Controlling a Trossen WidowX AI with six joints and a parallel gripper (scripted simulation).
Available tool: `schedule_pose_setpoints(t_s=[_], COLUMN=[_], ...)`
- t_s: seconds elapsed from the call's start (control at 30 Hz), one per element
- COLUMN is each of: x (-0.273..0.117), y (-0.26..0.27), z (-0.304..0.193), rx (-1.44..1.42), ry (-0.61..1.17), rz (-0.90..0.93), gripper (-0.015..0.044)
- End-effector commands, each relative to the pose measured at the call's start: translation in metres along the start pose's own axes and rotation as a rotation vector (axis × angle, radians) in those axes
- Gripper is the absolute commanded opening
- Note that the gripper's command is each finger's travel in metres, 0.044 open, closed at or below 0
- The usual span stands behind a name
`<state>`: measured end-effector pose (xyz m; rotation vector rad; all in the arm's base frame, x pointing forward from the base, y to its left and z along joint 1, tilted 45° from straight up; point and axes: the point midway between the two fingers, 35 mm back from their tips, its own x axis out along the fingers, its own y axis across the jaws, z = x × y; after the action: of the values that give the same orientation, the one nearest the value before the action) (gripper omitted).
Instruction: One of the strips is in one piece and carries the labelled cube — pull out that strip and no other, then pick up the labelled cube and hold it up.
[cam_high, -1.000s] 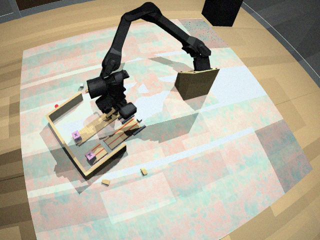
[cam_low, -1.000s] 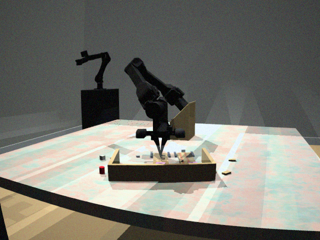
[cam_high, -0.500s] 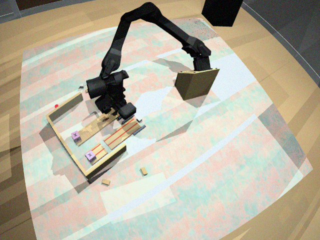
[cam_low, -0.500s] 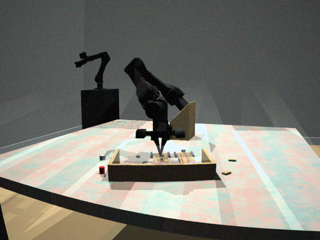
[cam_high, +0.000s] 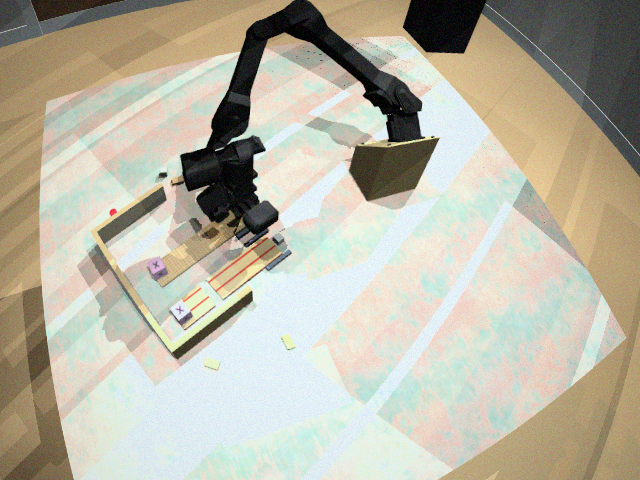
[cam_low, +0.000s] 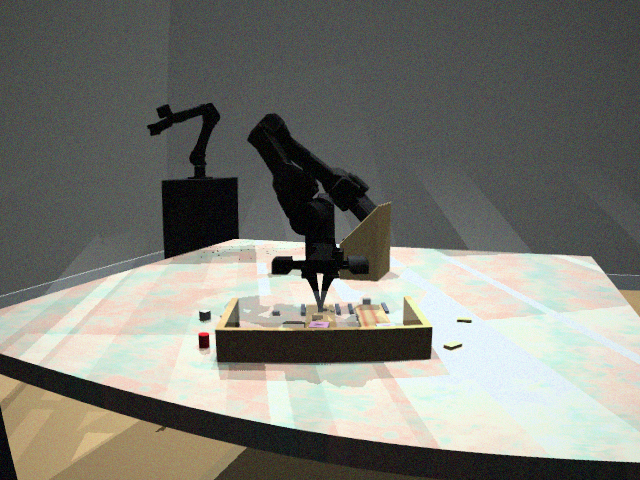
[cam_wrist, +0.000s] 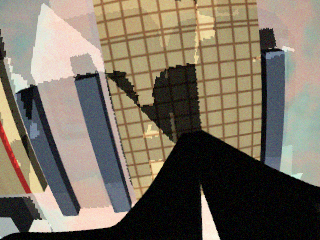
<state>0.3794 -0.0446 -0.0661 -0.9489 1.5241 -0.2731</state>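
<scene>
While the labelled cube (cam_high: 156, 266) (cam_low: 318, 324) sits at the checked strip's (cam_high: 191, 255) (cam_low: 311, 316) (cam_wrist: 225, 75) far end, I'm on the pull-out step.
Strip looks whole, so likely the right one; my gripper (cam_high: 238, 228) (cam_low: 321, 308) (cam_wrist: 192, 143) is closed, tips over its near part, nothing visibly pinched, contact unclear. Next move calls for drawing it straight toward the arm base, cube riding along, then opening for the cube. Red-lined strip (cam_high: 248, 263) (cam_low: 373, 316) (cam_wrist: 10, 165) beside it has a gap: leave alone. Low wall (cam_high: 124, 281) (cam_low: 323, 343) stands beyond both.
</scene>
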Motion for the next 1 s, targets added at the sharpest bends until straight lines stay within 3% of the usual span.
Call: schedule_pose_setpoints(t_s=[0.0,0.97], x=[0.004,0.005], y=[0.001,0.001], z=[-0.01,-0.054], rx=[-0.007,-0.009], ry=[0.016,0.018], rz=[0.001,0.001], gripper=[0.0,0.0])
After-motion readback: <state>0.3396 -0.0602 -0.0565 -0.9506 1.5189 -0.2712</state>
